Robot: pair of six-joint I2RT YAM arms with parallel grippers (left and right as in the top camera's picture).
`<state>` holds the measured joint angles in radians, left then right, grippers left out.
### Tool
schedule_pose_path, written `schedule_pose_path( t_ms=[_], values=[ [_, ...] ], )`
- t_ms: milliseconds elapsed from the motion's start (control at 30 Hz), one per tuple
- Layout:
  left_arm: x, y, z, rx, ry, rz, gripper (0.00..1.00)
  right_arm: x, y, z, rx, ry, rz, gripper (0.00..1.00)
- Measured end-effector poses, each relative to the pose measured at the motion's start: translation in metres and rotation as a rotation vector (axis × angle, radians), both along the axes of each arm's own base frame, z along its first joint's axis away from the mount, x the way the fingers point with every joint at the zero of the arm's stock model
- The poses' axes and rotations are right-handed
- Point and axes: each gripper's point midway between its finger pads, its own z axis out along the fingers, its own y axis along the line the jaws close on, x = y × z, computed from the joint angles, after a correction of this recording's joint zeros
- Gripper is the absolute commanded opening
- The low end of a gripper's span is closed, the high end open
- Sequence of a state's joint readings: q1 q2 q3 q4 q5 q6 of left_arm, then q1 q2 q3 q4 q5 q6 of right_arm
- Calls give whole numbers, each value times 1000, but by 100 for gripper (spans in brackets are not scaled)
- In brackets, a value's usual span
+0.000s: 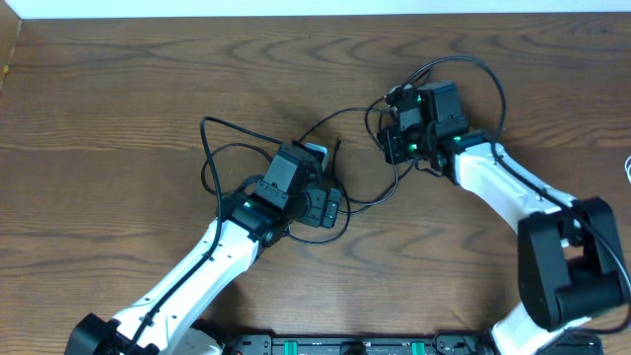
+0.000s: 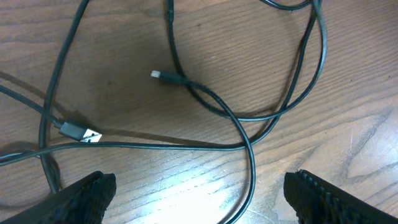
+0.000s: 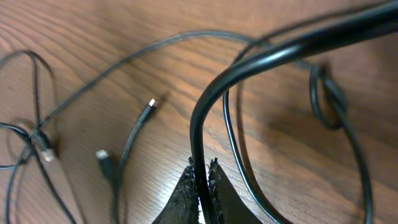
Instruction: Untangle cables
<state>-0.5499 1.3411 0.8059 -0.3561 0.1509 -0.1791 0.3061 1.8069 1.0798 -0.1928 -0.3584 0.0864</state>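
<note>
Cables: thin black cords lying in crossing loops on the wooden tabletop, at its middle between the two arms. Small plug ends rest loose on the wood. Right tool: clenched on one of the cables, which arches up from its tips. Left tool: released, fingers spread wide over a crossing of cords.

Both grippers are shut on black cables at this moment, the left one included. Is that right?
No. The right gripper does pinch a black cable, but the left gripper is open, its fingers spread above loose cables and holding nothing, as the left wrist view shows.
</note>
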Motion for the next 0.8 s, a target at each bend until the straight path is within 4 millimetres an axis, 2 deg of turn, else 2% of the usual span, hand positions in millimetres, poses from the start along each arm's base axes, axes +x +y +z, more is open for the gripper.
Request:
schedule_pose_path(
  t_ms=[133, 433, 533, 667, 800],
  values=[
    [0, 0, 0, 0, 0, 0, 93, -3, 1, -15, -11, 34, 5, 8],
    [0, 0, 0, 0, 0, 0, 93, 1, -1, -24, -69, 13, -3, 12],
    [0, 0, 0, 0, 0, 0, 93, 2, 1, -36, -88, 17, 2, 13],
    [0, 0, 0, 0, 0, 0, 93, 3, 1, -58, -107, 37, 2, 20],
    [0, 0, 0, 0, 0, 0, 93, 10, 0, -60, -116, 11, -7, 22]
  ],
)
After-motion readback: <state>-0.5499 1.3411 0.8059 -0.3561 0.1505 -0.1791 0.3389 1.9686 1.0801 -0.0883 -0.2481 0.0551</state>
